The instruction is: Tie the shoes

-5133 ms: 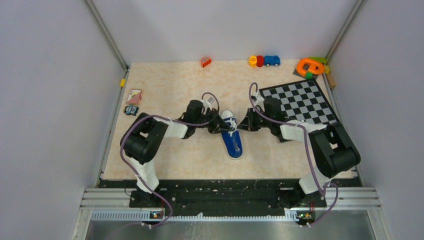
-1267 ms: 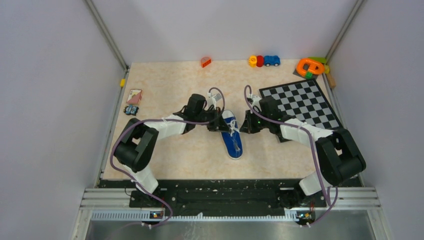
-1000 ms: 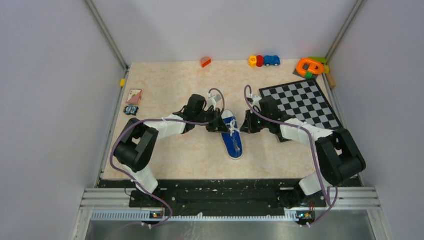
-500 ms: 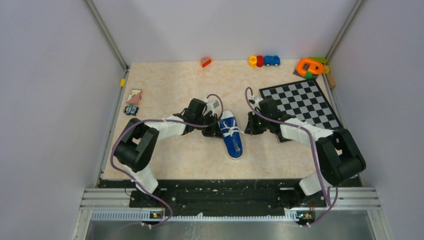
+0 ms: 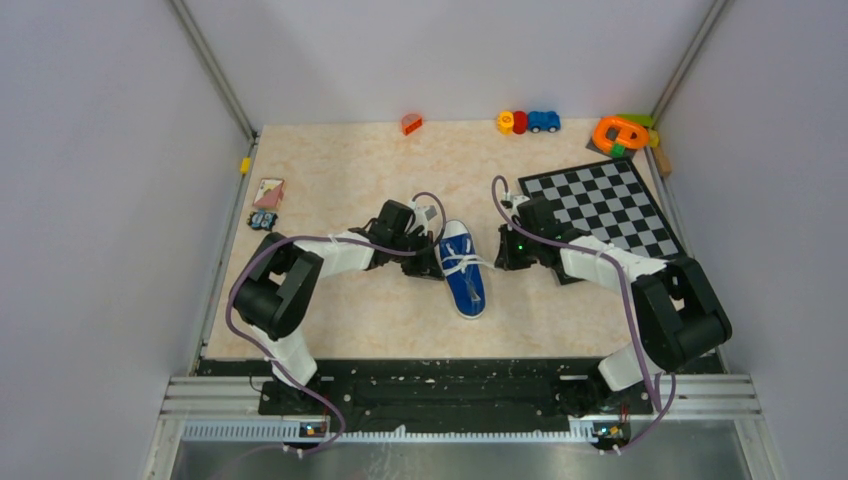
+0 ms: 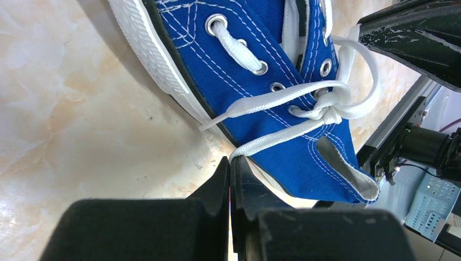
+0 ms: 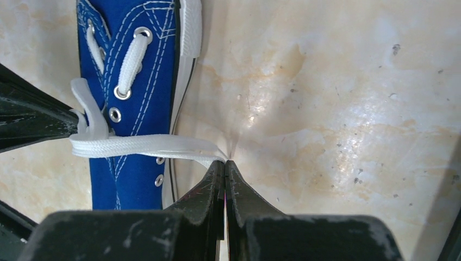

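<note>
End effectors (image 6: 230,163) (image 7: 224,163) pinch laces (image 6: 272,103) — knot (image 6: 326,112) clear only from left wrist.

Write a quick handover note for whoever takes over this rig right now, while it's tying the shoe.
Grippers: the left gripper is shut on the lace on its side of the shoe. The right gripper is shut on the lace on the other side.
Position: the shoe lies mid-table between the grippers, toe pointing away from the arms.
Done: a knot sits over the upper eyelets, with the lace drawn out sideways to both grippers.
Left: probably snug the knot, then release. I cannot tell whether the bow is finished.
</note>
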`<state>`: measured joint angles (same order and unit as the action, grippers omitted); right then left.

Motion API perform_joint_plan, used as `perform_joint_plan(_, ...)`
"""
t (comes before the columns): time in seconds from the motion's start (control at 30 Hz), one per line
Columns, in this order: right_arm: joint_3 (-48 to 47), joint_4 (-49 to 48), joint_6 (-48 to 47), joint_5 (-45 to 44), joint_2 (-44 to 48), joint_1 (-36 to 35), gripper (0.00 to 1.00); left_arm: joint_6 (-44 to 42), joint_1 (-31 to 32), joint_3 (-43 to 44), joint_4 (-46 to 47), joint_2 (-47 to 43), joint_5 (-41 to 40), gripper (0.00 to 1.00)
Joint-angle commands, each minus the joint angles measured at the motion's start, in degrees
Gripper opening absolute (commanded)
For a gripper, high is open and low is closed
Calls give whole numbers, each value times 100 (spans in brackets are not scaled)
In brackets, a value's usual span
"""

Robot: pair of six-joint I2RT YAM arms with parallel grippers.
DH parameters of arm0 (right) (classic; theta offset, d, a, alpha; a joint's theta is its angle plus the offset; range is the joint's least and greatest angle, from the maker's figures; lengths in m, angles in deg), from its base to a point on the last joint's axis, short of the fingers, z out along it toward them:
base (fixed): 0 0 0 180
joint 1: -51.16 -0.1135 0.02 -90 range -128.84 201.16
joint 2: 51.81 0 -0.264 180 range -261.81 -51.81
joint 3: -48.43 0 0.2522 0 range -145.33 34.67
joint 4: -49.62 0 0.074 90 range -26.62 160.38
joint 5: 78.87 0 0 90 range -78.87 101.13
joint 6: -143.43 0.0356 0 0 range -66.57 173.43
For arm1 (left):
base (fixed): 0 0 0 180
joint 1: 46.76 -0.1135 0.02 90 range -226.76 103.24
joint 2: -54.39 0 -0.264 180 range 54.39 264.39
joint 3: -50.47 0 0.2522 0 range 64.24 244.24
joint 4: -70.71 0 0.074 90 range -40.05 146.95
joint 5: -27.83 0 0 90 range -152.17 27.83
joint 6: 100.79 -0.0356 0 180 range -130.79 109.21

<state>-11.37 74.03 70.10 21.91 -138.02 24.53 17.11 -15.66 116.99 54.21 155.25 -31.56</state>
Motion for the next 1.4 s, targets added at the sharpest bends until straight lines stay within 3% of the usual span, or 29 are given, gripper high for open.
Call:
perform_joint_plan(0.0,-45,161,30,-429,-4,-70,0,-145,-32,-29,-31,-5,-221,0)
perform_joint_plan(0.3,60,74,10,-468,-54,-70,0,-162,-34,-67,-170,31,-384,0)
perform_joint_plan(1.37,849,-196,869,-2128,20,290,0,-48,-447,-442,-377,-83,-1716,0)
